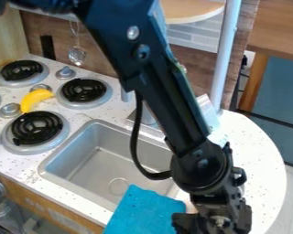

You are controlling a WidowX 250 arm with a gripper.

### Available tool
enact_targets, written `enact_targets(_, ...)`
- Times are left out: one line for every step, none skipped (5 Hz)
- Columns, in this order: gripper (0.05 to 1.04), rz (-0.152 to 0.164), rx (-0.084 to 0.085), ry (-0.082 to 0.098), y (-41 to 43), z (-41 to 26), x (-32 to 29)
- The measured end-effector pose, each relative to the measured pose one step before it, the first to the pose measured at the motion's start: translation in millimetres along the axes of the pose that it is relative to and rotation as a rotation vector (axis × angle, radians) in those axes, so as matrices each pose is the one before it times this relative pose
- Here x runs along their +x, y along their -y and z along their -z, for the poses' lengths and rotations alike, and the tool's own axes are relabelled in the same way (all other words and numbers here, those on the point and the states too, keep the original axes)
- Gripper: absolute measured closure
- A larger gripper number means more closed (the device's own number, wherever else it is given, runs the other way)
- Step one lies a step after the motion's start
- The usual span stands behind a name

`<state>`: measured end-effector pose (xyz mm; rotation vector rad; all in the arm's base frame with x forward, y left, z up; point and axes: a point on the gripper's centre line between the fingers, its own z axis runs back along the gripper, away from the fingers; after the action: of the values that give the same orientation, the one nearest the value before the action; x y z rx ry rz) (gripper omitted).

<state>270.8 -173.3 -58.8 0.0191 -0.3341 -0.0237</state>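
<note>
One claw, beside blue cloth

The arm is dark navy blue and black, with silvery round screws, chunky rounded joints and a loose black cable.

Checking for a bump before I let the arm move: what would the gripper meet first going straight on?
Probably the speckled white countertop, just beside the blue cloth. The gripper points toward the picture's bottom edge, and its height above the counter is unclear.
</note>
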Motion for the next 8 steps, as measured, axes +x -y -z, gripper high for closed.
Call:
enact_targets(0.083, 0.0391, -0.0457, 0.0136, 6.64, -6.7, 4.35)
enact_targets(0.083, 0.0123, -0.0048, -0.0068, 1.73, -1.66, 1.01)
enact_targets(0.083, 0.0042, -0.0023, 0.016, 4.64, -3.28, 15.53)
enact_targets(0.083, -0.0267, 0.0119, -0.0067, -10.19, 3.17, 11.08)
enact_targets(0.083, -0.0042, 0.007, -0.012, -2.66, 5.14, 6.84)
enact_targets(0.083, -0.0061, 0.0034, -0.0144, -3.25, 6.31, 7.61)
enact_targets(0.083, -0.0028, 0.0008, -0.0176, 5.4, 12.98, 10.46)
enact_targets(0.083, 0.0091, -0.0036, -0.0048, 9.05, 8.36, 12.26)
